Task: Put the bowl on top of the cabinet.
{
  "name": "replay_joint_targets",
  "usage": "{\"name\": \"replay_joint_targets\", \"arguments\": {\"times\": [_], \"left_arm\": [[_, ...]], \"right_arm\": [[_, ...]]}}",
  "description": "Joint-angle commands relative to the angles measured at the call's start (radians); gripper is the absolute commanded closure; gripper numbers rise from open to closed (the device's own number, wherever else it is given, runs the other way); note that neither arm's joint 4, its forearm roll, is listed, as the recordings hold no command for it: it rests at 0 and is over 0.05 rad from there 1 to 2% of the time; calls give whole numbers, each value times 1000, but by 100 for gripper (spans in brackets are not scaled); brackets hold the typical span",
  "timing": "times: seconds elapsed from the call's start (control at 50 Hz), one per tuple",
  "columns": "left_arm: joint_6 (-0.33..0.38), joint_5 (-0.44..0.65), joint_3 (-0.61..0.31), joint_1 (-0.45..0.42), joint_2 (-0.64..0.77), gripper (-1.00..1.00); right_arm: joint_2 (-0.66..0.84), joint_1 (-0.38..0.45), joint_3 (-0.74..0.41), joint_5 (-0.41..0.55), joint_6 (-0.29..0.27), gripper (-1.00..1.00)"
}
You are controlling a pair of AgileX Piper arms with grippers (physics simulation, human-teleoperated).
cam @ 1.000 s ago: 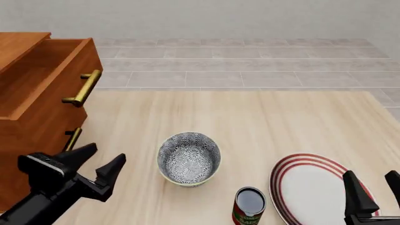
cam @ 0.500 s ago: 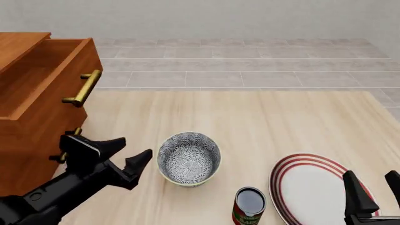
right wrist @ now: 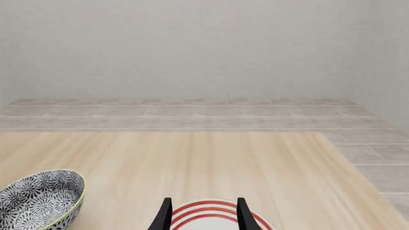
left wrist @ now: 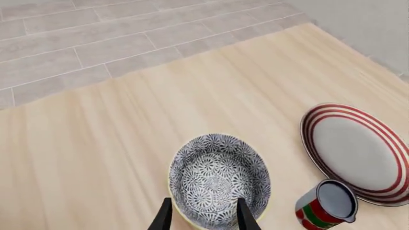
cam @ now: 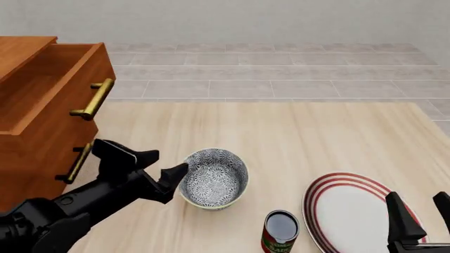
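cabinet (cam: 42,121) cropped at left edge, can (cam: 281,232) base cut off

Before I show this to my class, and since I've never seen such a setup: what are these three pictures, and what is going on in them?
These are simulator renders of two robot arms at a wooden table. The front view looks down from behind the arms; the other two come from cameras on each arm's wrist. On the table sit a patterned bowl, a can, a red-ringed plate and, at the left, a cabinet with its top drawer pulled out. The left gripper, jaws open, is at the bowl's near-left rim, holding nothing. The right gripper is open over the plate.
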Motion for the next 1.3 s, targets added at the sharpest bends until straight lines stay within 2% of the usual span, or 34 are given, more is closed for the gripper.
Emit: {"name": "replay_joint_targets", "arguments": {"times": [0.02, 0.24, 0.84, 1.3], "left_arm": [[-1, 20, -30, -8, 25, -100], [-9, 8, -42, 28, 51, -100], [-40, -92, -47, 31, 241, -100], [-36, -130, -50, 59, 294, -100]], "right_arm": [[0, 0, 0, 0, 0, -100], [0, 0, 0, 0, 0, -100], [0, 0, 0, 0, 0, -100], [0, 0, 0, 0, 0, -100]]}}
